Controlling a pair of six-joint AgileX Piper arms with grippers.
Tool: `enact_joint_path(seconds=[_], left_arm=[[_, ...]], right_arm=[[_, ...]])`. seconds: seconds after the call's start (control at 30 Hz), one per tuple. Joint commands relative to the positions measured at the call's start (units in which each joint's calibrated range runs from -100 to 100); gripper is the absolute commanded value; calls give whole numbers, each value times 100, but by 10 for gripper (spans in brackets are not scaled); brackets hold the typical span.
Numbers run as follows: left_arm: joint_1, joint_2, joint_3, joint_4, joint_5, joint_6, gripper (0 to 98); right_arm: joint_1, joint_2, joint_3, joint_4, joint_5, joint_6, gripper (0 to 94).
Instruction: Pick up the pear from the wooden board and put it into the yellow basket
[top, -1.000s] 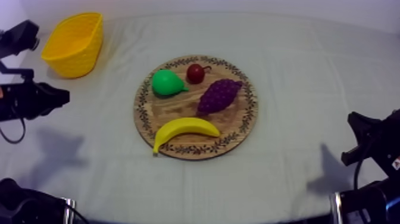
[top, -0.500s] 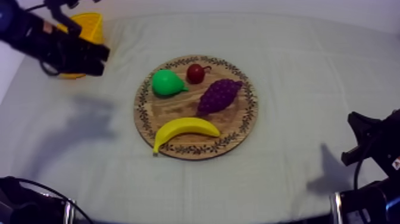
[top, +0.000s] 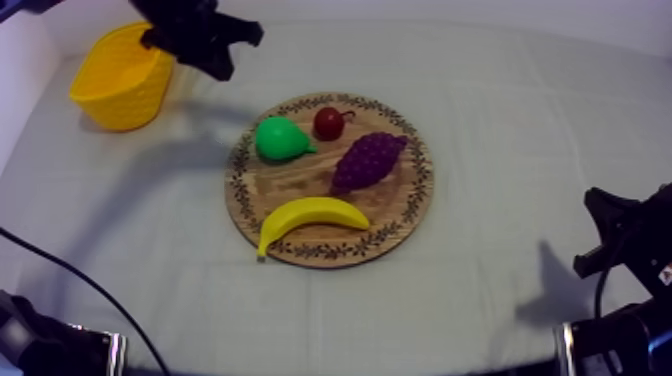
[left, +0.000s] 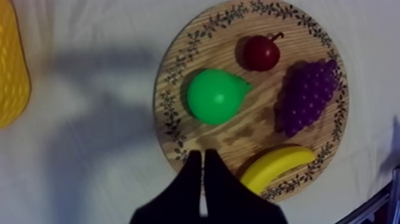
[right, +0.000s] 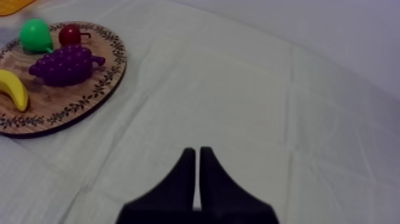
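From above I can't read my left gripper's (left: 202, 158) fingers; its wrist view shows them pinched into a narrow wedge, empty. The right gripper (right: 197, 154) is equally narrow. The pear (top: 278, 138) sits at ten o'clock on the wooden board (top: 300, 187). The yellow basket (left: 12, 71) is cut off.

High slant; wrist views sharing board (top: 290, 182)

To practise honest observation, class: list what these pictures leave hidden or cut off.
Yellow basket: top view, left arm covers its far corner; left wrist view, the edge cuts most of it off.
Banana: right wrist view, edge cuts off one end.
Wooden board: right wrist view, edge cuts off part.
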Motion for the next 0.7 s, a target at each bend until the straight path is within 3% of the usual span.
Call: enact_joint_path(seconds=[0.0,0.1,0.17,0.67], left_arm=[[5,556,-648,21,155,-13,0],[23,839,-943,64,246,-63,0],[49,954,-1043,89,275,-268,0],[162,1106,-1320,-12,395,-3292,0]], right_arm=[[0,-4,-5,-1,2,-1,4],[0,-4,-5,-1,2,-1,4],[0,-4,-5,-1,2,-1,4],[0,-4,-5,-1,2,-1,4]])
